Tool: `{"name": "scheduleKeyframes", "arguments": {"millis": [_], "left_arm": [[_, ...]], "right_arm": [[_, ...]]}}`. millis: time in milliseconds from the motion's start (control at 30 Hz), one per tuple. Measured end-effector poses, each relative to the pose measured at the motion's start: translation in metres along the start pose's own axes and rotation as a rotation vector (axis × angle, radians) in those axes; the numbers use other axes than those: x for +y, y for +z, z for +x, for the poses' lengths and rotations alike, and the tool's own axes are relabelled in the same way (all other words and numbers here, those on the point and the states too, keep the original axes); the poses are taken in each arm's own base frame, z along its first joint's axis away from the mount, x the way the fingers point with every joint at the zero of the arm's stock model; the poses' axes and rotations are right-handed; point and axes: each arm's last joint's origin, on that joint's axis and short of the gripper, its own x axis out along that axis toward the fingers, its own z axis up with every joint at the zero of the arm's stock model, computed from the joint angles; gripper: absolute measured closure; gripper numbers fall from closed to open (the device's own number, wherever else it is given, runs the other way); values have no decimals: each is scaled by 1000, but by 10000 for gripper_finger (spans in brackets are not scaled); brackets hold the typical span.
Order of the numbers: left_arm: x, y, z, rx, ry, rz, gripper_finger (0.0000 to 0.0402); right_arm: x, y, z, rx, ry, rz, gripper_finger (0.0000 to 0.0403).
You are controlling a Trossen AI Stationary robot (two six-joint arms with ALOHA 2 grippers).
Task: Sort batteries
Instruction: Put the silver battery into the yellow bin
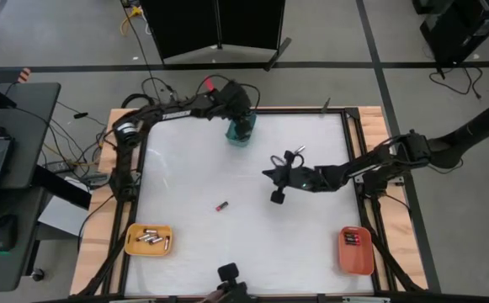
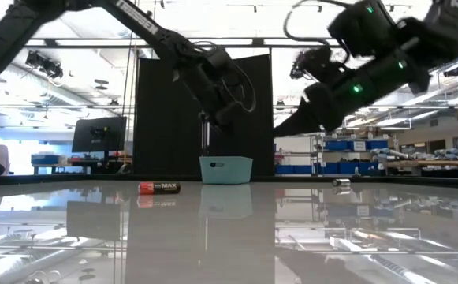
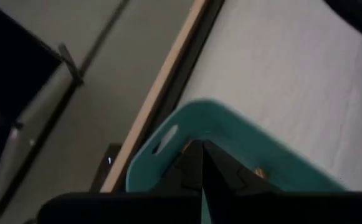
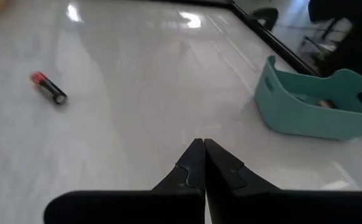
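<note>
Nearest the front edge of the bench (image 1: pixel 185 252), a yellow tray (image 1: pixel 149 240) is seen with a few batteries (image 1: pixel 150 238) lying in it, and an orange tray (image 1: pixel 355 250) with dark cells (image 1: pixel 356 239) is parked at the opposite front corner. A bit further in, one loose red-ended battery (image 4: pixel 48 88) is left lying flat on the white surface, well ahead of the right gripper (image 4: pixel 204 148) and off to one side of its jaws, nothing touching it. The right gripper's jaws are pressed together with nothing between them, held above the middle of the bench. Beyond those jaws, toward the far edge, a teal bin (image 4: pixel 318 106) is set down, and something small can be made out inside, too blurry to name. The left gripper (image 3: pixel 200 149) is hung right over that teal bin, jaws closed tight and empty, the bin's rim and handle slot directly past the tips.
</note>
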Motion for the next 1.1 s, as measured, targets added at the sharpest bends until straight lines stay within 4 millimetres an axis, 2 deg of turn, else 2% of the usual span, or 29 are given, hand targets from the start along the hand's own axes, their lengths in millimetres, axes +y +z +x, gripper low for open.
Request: {"name": "scheduleKeyframes", "arguments": {"millis": [200, 367, 500, 600, 733, 833, 967, 1100], "left_arm": [[-20, -17, -32, -174, 13, 18, 395], [-49, -41, -74, -374, 0, 65, 395], [-79, -70, -106, -523, -74, 105, 395], [-98, -93, -121, -620, -191, 100, 394], [-114, -117, -124, -657, -334, 5, 394], [-123, -125, -123, -630, -390, -43, 394], [-139, -137, -122, -576, -443, 30, 394], [-161, -143, -130, -587, -505, 128, 394]], "right_arm": [[-23, -25, -6, -118, 40, 81, 396], [-31, -37, -7, -80, 78, 189, 384], [-31, -41, -6, -39, 104, 191, 382], [-31, -41, -6, -40, 104, 191, 389], [-31, -41, -6, -40, 104, 181, 391], [-34, -40, -6, -41, 95, 186, 381], [-36, -40, -5, -43, 86, 192, 369], [-35, -40, -5, -47, 90, 169, 381]]}}
